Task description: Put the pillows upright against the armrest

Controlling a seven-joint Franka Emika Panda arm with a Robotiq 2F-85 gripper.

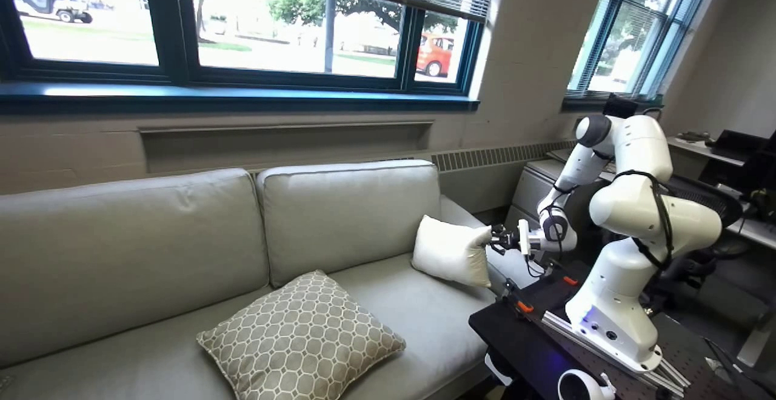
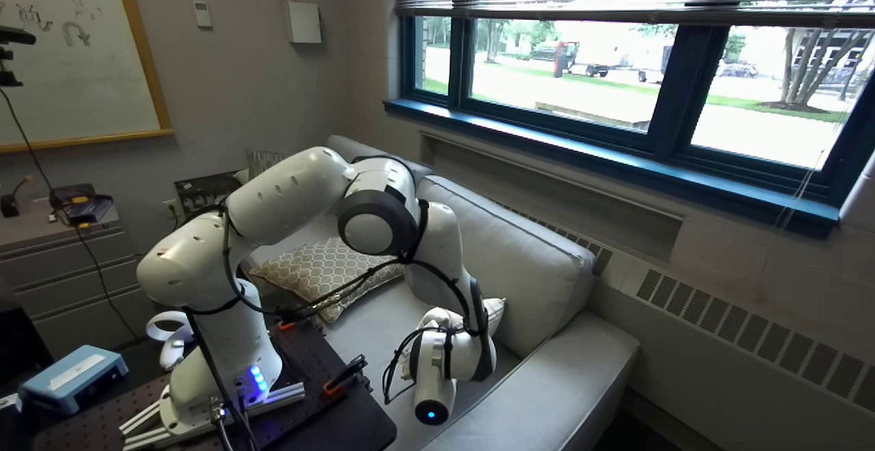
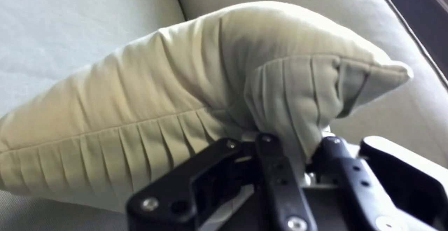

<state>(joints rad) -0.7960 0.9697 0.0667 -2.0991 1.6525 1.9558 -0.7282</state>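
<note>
A white pillow [image 1: 447, 248] stands tilted on the sofa seat near the armrest [image 1: 458, 213]. It also shows in the wrist view [image 3: 140, 98], with a pleated edge. My gripper [image 1: 498, 239] is at the pillow's upper corner on the armrest side. In the wrist view, the fingers [image 3: 300, 140] are closed around bunched fabric of that edge. A patterned beige pillow [image 1: 309, 333] lies flat on the seat, apart from the gripper. In an exterior view the arm hides the gripper and most of the white pillow [image 2: 495, 313]; the armrest [image 2: 547, 389] is plain there.
Two back cushions, one of them the near back cushion [image 1: 354, 215], line the sofa's rear. The robot's black table [image 1: 515, 333] stands close to the sofa's front, with orange-tipped clamps [image 1: 518, 300] at its edge. A window sill [image 1: 242, 97] runs behind.
</note>
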